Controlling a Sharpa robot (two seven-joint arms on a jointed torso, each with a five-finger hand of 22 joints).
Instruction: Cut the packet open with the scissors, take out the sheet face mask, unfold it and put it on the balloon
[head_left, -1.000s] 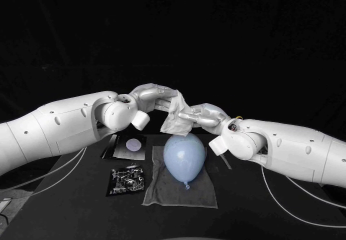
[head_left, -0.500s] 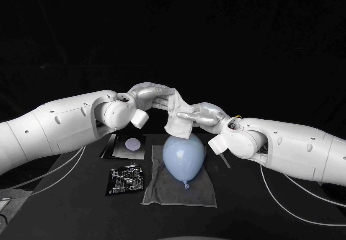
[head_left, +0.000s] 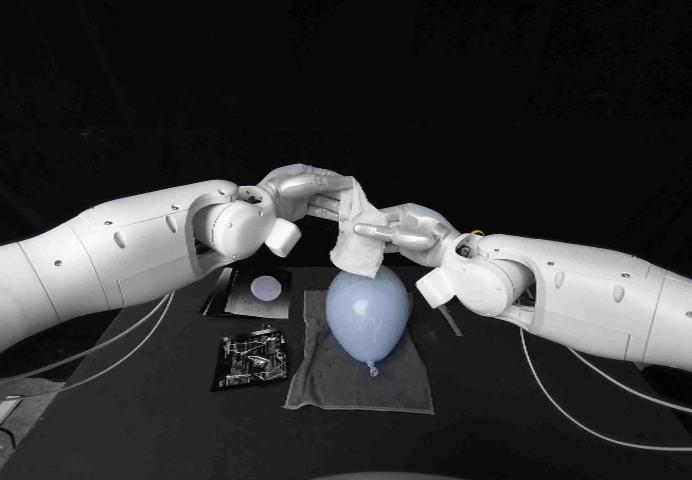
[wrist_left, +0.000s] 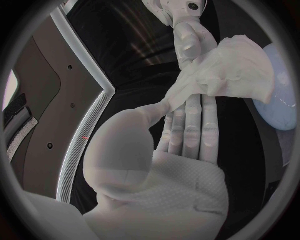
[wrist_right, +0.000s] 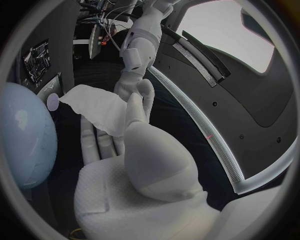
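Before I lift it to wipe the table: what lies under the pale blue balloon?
A grey cloth, spread flat on the black table, lies under the pale blue balloon. The part of the cloth beneath the balloon is covered, so anything there cannot be seen.

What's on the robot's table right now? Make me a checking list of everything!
Surface: black table, grey cloth spread in the middle.
Job's things: pale blue balloon lying on the cloth; sheet mask bunched above the balloon's far end; black patterned packet beside the cloth.
Clutter: dark flat piece with a pale spot, beyond the packet.
Hands: left hand and right hand both hold the mask.
Cables: white cables trail under both arms.
Surroundings: dark backdrop, nothing seen.
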